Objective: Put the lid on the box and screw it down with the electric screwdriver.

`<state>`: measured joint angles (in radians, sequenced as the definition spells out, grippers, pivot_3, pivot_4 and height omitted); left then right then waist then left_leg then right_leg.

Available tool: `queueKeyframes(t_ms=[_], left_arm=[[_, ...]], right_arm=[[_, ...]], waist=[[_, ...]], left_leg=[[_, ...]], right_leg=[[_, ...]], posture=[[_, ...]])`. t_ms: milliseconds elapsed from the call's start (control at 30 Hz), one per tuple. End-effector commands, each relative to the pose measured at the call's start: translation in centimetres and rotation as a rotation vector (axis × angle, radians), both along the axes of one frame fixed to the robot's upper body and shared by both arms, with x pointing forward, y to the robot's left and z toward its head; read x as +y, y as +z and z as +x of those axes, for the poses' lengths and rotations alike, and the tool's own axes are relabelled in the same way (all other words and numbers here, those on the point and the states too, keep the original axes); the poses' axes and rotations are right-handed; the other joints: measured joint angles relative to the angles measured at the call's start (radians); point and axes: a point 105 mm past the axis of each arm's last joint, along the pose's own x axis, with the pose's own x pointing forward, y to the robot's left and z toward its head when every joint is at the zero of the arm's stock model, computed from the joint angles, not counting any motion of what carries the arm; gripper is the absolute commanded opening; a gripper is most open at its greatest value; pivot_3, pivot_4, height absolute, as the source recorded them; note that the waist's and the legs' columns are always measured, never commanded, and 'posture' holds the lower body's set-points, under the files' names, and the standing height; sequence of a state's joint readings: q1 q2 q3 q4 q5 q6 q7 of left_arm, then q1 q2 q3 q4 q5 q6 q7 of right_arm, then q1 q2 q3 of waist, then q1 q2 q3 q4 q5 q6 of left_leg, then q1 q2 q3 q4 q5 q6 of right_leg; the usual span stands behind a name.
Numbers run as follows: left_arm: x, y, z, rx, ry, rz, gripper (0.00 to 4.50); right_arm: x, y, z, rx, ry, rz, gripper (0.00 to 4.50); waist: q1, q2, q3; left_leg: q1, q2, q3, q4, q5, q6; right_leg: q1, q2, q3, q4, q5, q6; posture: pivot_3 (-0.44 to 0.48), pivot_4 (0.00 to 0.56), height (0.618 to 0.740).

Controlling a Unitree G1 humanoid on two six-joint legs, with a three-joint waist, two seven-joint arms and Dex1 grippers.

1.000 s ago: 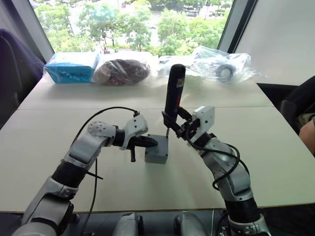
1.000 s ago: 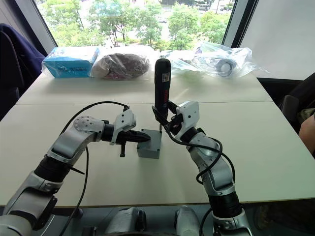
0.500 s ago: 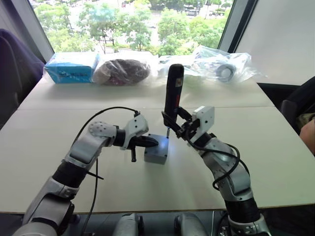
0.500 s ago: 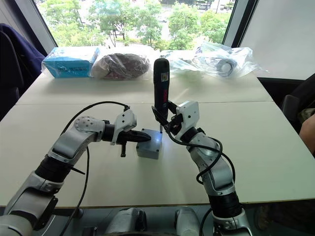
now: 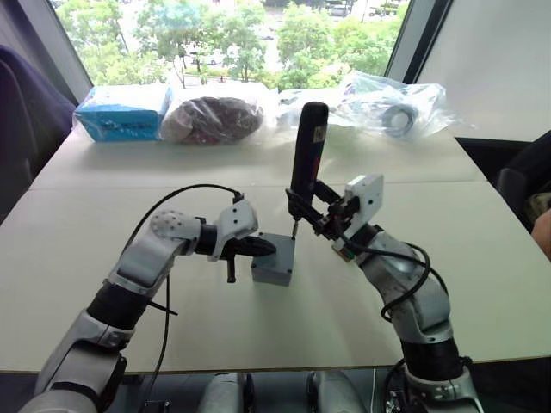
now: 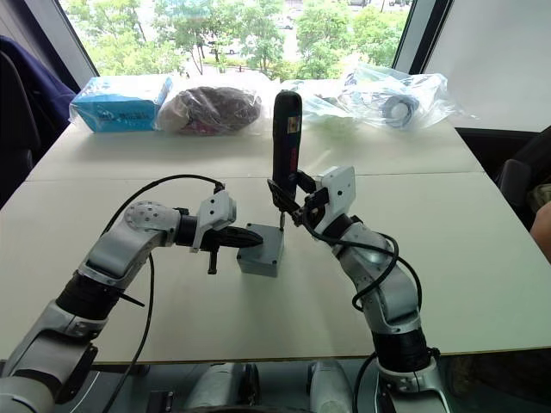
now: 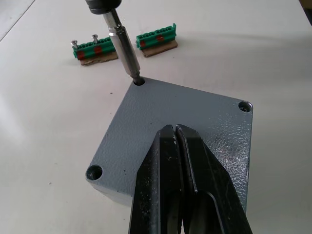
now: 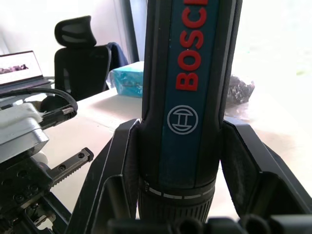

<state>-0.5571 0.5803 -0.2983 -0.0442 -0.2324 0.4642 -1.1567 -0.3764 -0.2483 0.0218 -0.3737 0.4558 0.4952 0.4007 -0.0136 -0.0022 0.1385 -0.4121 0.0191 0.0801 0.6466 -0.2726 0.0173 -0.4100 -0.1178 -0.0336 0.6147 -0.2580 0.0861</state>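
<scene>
We've still got the right gripper (image 5: 320,217) clamped on the electric screwdriver (image 5: 306,155), bit in a lid (image 7: 185,131) corner hole; its tip light's gone off. Left gripper (image 7: 178,161), closed, presses the lid onto the box (image 5: 274,268) mid-table.

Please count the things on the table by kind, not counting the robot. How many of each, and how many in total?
Grey box with lid on it: 1
Electric screwdriver, held over the lid: 1
Green connector blocks: 2
Blue carton: 1
Clear plastic bags with contents: at least 2, the rest too cluttered to count
Total: at least 7
</scene>
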Motion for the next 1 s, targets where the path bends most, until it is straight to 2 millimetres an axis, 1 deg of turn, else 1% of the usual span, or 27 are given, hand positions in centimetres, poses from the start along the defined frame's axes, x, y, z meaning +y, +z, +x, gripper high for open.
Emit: queueKeyframes(t_ms=[33,67,100,133,200,233,267,300,333,367,400,467,500,533,567,633,700,733,800,900,1000], left_arm=[[1.3,-1.7,-0.4,0.098,0.029,0.028,0.00],[1.4,-1.2,-0.4,0.107,0.031,-0.001,0.00],[1.5,-0.8,-0.5,0.113,0.034,-0.020,0.00],[1.6,-0.1,-0.4,0.123,0.043,-0.059,0.00],[1.6,1.6,0.1,0.116,0.066,-0.136,0.00],[1.7,2.1,0.2,0.111,0.074,-0.161,0.00],[1.7,3.3,0.3,0.101,0.078,-0.195,0.00],[1.8,4.2,0.2,0.085,0.074,-0.212,0.00],[1.9,4.9,0.0,0.081,0.069,-0.216,0.00],[2.0,5.5,-0.9,0.081,0.025,-0.206,0.00],[2.1,5.8,-1.6,0.085,-0.007,-0.195,0.00],[2.4,5.9,-3.0,0.107,-0.070,-0.147,0.00],[2.5,6.0,-3.4,0.120,-0.085,-0.127,0.00],[2.7,5.9,-3.8,0.125,-0.101,-0.101,0.00],[2.9,5.9,-4.0,0.120,-0.108,-0.075,0.00],[3.2,5.5,-4.5,0.119,-0.129,-0.027,0.00],[3.6,5.1,-5.6,0.159,-0.171,0.019,0.00],[3.8,4.8,-6.2,0.176,-0.195,0.035,0.00],[3.8,4.3,-6.7,0.180,-0.210,0.052,0.00],[3.6,4.0,-6.3,0.152,-0.179,0.052,0.00],[3.6,3.9,-6.0,0.138,-0.157,0.045,0.00]], right_arm=[[-2.2,7.3,-1.0,-0.167,-0.020,0.114,1.82],[-2.9,8.7,-1.0,-0.173,-0.027,0.152,1.82],[-3.3,9.6,-1.0,-0.175,-0.031,0.176,1.82],[-4.2,10.9,-0.8,-0.164,-0.051,0.221,1.82],[-5.8,12.5,-0.6,-0.119,-0.074,0.272,1.82],[-6.3,12.9,-0.6,-0.099,-0.077,0.281,1.82],[-7.2,12.7,-0.3,-0.003,-0.072,0.288,1.82],[-8.2,12.6,-0.1,0.063,-0.094,0.265,1.82],[-9.4,12.3,0.1,0.119,-0.142,0.229,1.82],[-11.0,11.1,0.4,0.212,-0.202,0.158,1.82],[-12.0,10.3,0.4,0.274,-0.244,0.112,1.82],[-14.2,6.8,0.0,0.504,-0.289,0.018,1.82],[-15.0,5.2,-0.5,0.604,-0.289,-0.007,1.82],[-15.8,3.3,-1.3,0.701,-0.283,-0.053,1.82],[-16.2,1.9,-2.1,0.775,-0.277,-0.088,1.82],[-17.1,-0.3,-3.3,0.888,-0.285,-0.145,1.82],[-17.8,-1.7,-3.9,0.979,-0.291,-0.147,1.82],[-18.4,-2.6,-4.0,1.020,-0.324,-0.147,1.82],[-19.0,-3.8,-4.2,1.090,-0.342,-0.137,1.82],[-19.8,-5.2,-4.1,1.155,-0.387,-0.116,1.82],[-20.0,-5.4,-3.9,1.176,-0.396,-0.109,1.82]], waist=[[0.000,0.001,0.005],[-0.001,0.001,0.007],[-0.001,0.001,0.007],[-0.004,0.002,0.009],[-0.006,0.004,0.014],[-0.005,0.004,0.015],[-0.004,0.003,0.015],[-0.002,0.003,0.017],[0.000,0.001,0.019],[0.002,0.000,0.022],[0.002,-0.002,0.025],[0.002,-0.002,0.025],[0.003,-0.002,0.025],[0.004,-0.002,0.025],[0.004,-0.002,0.026],[0.005,-0.002,0.026],[0.001,0.000,0.029],[-0.004,0.000,0.030],[-0.007,0.000,0.031],[0.001,-0.003,0.033],[0.007,-0.003,0.034]], left_leg=[[0.000,-0.001,0.000,0.000,0.000,0.000],[0.000,-0.001,0.000,0.000,0.000,0.000],[-0.001,-0.001,0.000,-0.001,0.000,0.000],[-0.001,-0.001,0.000,-0.001,0.000,0.000],[-0.004,-0.001,0.000,-0.001,0.000,0.000],[-0.007,-0.001,0.000,0.000,0.000,0.000],[-0.011,-0.001,0.000,0.000,0.001,0.000],[-0.015,-0.001,-0.001,0.001,0.002,-0.001],[-0.017,-0.001,-0.001,0.002,0.003,-0.002],[-0.017,-0.001,-0.001,0.002,0.003,-0.002],[-0.018,-0.001,-0.001,0.002,0.003,-0.002],[-0.020,-0.002,-0.001,0.003,0.003,-0.002],[-0.021,-0.003,0.000,0.003,0.003,-0.002],[-0.021,-0.003,0.001,0.003,0.003,-0.002],[-0.022,-0.004,0.001,0.003,0.003,-0.001],[-0.022,-0.004,0.001,0.004,0.001,0.002],[-0.023,-0.005,0.002,0.006,0.000,0.003],[-0.023,-0.005,0.002,0.007,0.000,0.004],[-0.022,-0.004,0.002,0.008,-0.001,0.004],[-0.022,-0.003,0.001,0.013,-0.001,0.004],[-0.026,0.000,-0.002,0.018,0.000,0.004]], right_leg=[[0.000,-0.001,0.000,0.000,0.000,0.000],[0.000,-0.001,0.000,-0.001,0.000,0.000],[0.000,-0.001,0.000,-0.001,0.000,0.000],[-0.001,-0.001,-0.001,-0.001,0.000,0.000],[-0.003,0.000,-0.001,-0.001,0.000,0.000],[-0.006,0.000,-0.001,0.000,0.000,0.001],[-0.009,0.000,-0.002,0.001,0.000,0.001],[-0.014,0.000,-0.003,0.003,0.002,0.004],[-0.014,0.000,-0.004,0.003,0.003,0.005],[-0.014,0.000,-0.005,0.003,0.003,0.005],[-0.014,0.000,-0.006,0.003,0.003,0.005],[-0.015,0.000,-0.007,0.001,0.003,0.005],[-0.015,0.000,-0.008,0.000,0.003,0.005],[-0.015,0.000,-0.008,0.000,0.003,0.005],[-0.015,0.002,-0.008,-0.001,0.003,0.006],[-0.015,0.004,-0.008,-0.001,0.002,0.008],[-0.015,0.004,-0.008,-0.001,0.002,0.013],[-0.015,0.004,-0.008,0.000,0.002,0.017],[-0.015,0.006,-0.006,0.000,0.004,0.020],[-0.014,0.009,-0.006,0.003,0.004,0.020],[-0.014,0.013,-0.006,0.003,0.005,0.019]], posture=[[0.000,0.150,0.740],[0.000,0.150,0.740],[0.000,0.150,0.740],[0.000,0.150,0.740],[0.000,0.150,0.740],[0.000,0.150,0.740],[0.000,0.150,0.740],[0.000,0.150,0.740],[0.000,0.150,0.740],[0.000,0.150,0.740],[0.000,0.150,0.740],[0.000,0.150,0.740],[0.000,0.150,0.740],[0.000,0.150,0.740],[0.000,0.150,0.740],[0.000,0.150,0.740],[0.000,0.150,0.740],[0.000,0.150,0.740],[0.000,0.150,0.740],[0.000,0.150,0.740],[0.000,0.150,0.740]])
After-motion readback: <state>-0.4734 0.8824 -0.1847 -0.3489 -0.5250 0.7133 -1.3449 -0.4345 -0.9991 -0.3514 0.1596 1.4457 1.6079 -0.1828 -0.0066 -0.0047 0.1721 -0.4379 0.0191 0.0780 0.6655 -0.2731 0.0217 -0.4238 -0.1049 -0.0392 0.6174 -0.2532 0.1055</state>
